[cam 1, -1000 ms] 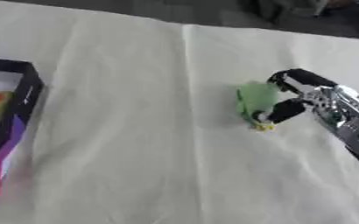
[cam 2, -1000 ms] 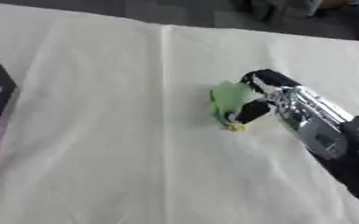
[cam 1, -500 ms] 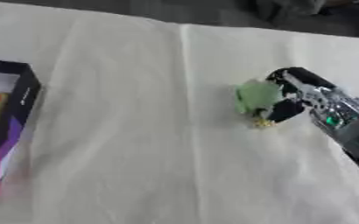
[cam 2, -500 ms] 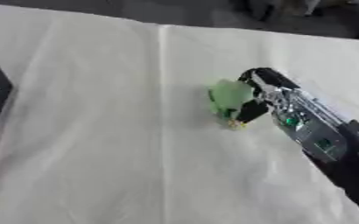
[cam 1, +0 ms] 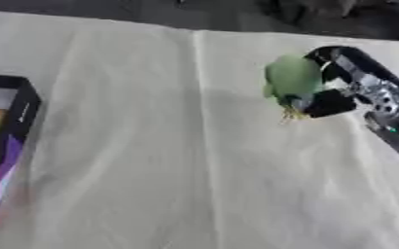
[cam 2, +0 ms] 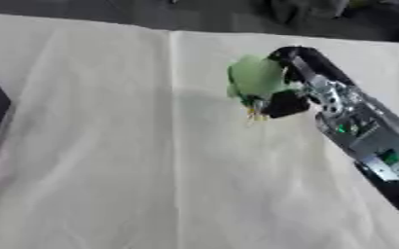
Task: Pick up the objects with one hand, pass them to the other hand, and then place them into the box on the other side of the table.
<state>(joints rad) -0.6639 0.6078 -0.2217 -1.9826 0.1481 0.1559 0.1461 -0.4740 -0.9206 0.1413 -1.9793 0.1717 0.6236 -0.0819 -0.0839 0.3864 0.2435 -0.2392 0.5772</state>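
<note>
Upper right, the right hand [cam 2: 298,92] pinches a green object [cam 2: 256,78] over the cloth [cam 1: 169,165]; the box [cam 1: 7,146] sits far left.

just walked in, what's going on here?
The right hand has its fingers and thumb curled round a small green object with a bit of yellow at its lower end, over the right part of the cloth-covered table. The box sits at the table's left edge, with something yellowish inside. Just a tip of the left hand shows, at the left edge of one view, so no handover yet.
</note>
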